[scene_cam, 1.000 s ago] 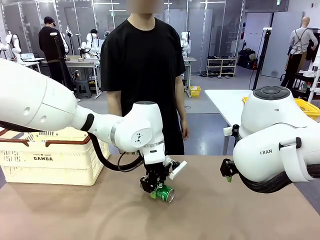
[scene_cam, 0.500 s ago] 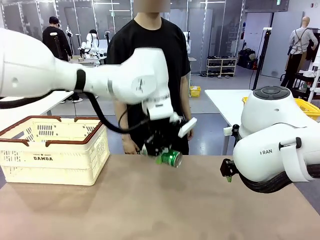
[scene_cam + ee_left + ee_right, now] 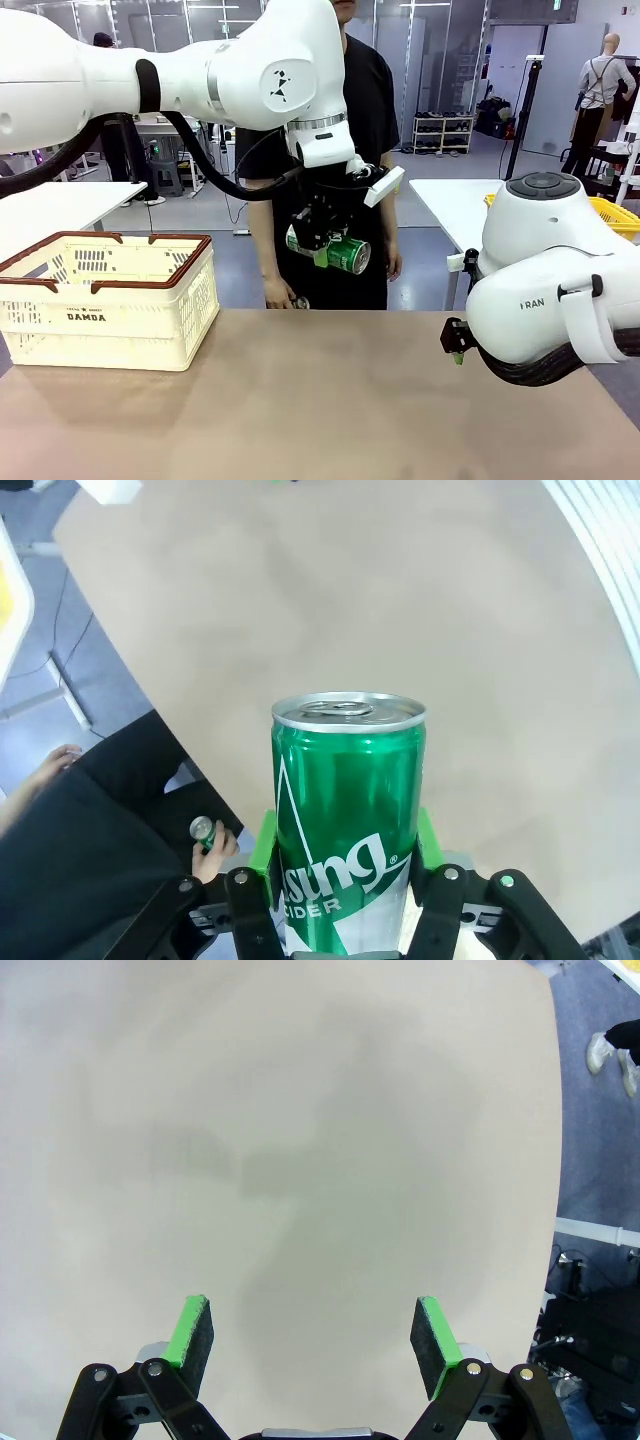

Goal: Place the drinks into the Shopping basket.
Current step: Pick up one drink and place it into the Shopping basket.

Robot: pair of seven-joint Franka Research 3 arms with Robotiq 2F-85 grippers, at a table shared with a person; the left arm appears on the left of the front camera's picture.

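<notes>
Green can (image 3: 348, 254) sideways within left pincer (image 3: 324, 244), high above table (image 3: 330, 400)

I see a plain tan desk (image 3: 330, 420), with a person (image 3: 372, 100) in a black T-shirt standing at its far edge. Behind on the left is a white side table (image 3: 50, 205), and on the right a second white table (image 3: 450, 205) carries a yellow mesh basket (image 3: 615, 215). Further back there's a low shelf rack (image 3: 443, 133) against the wall, a black pole (image 3: 520, 115) upright near it, and a small yellow crate (image 3: 390, 182) on the grey floor.
</notes>
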